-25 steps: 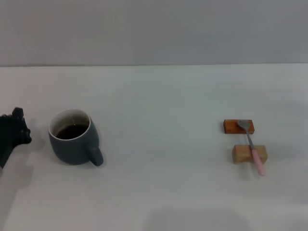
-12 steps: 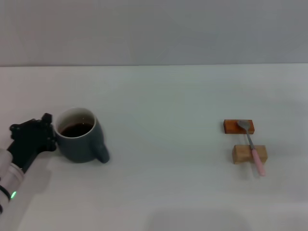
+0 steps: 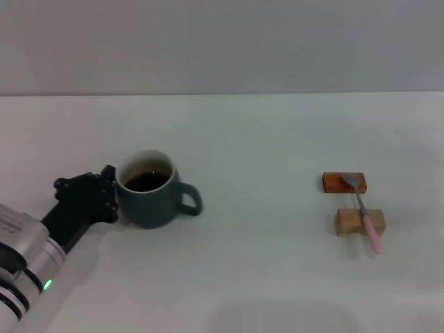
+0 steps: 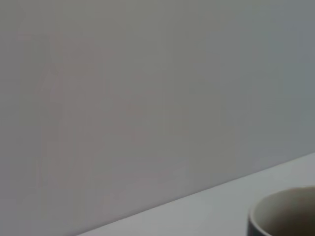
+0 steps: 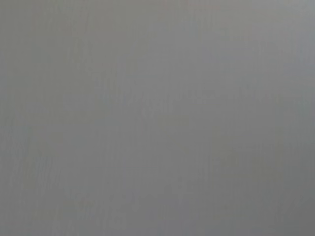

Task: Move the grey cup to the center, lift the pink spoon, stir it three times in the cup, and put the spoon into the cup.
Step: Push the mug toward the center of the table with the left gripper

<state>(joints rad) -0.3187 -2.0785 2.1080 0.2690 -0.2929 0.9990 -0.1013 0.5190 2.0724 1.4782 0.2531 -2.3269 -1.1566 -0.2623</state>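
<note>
left pincer against the grey cup, spoon resting apart on its blocks

the black left pincer (image 3: 104,194) sits low on the white table (image 3: 263,139), pressed against the left wall of the squat dark slate-grey ceramic cup (image 3: 151,198); whether it is clenched or released cannot be told. the cup stands upright, left of the table's middle, dark liquid inside, loop handle pointing right. well apart to the right, the slim pink-handled metal spoon (image 3: 365,214) lies across a small tan wooden block (image 3: 349,222), its bowl on a flat reddish-brown wooden block (image 3: 335,182). the right pincer is out of view.

Matt grey cup (image 3: 148,201), metal-bowled pink spoon (image 3: 363,211), two wooden blocks (image 3: 359,222), smooth white table (image 3: 263,277).
</note>
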